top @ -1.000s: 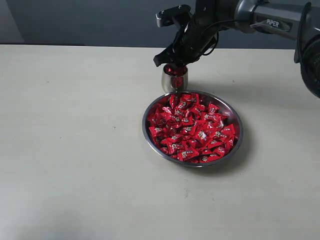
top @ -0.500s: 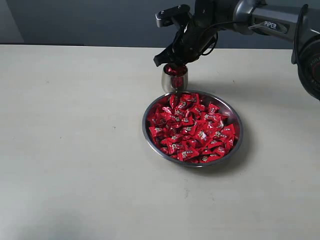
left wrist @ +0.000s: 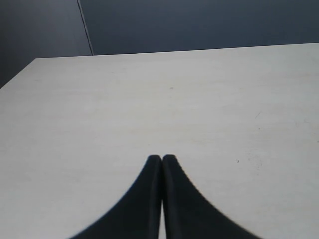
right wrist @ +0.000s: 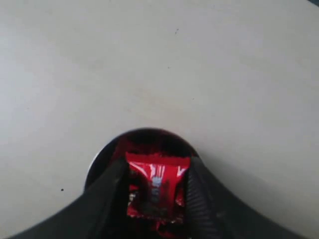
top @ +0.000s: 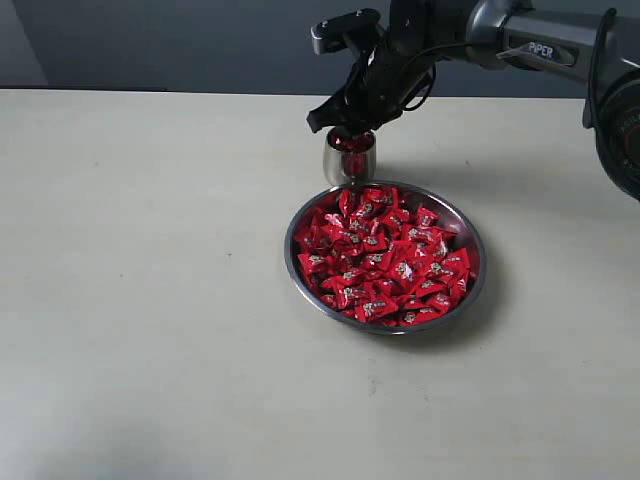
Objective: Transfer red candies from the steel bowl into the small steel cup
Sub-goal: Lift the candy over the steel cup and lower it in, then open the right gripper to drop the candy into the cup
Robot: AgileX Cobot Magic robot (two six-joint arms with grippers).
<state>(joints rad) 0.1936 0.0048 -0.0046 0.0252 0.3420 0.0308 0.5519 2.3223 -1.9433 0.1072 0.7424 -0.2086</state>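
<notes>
**Releasing one candy at the cup**

The right jaws are opening to release a single shiny red wrapped candy (right wrist: pixel 155 191) at the mouth of the small rounded steel cup (top: pixel 349 160), which shows red inside. The cup stands on the pale table (top: pixel 150 250) just beside the wide shallow steel bowl (top: pixel 292 240), at its 11 o'clock, and the bowl is heaped with red candies (top: pixel 385 260). The left jaws are pressed together above the table.
</notes>
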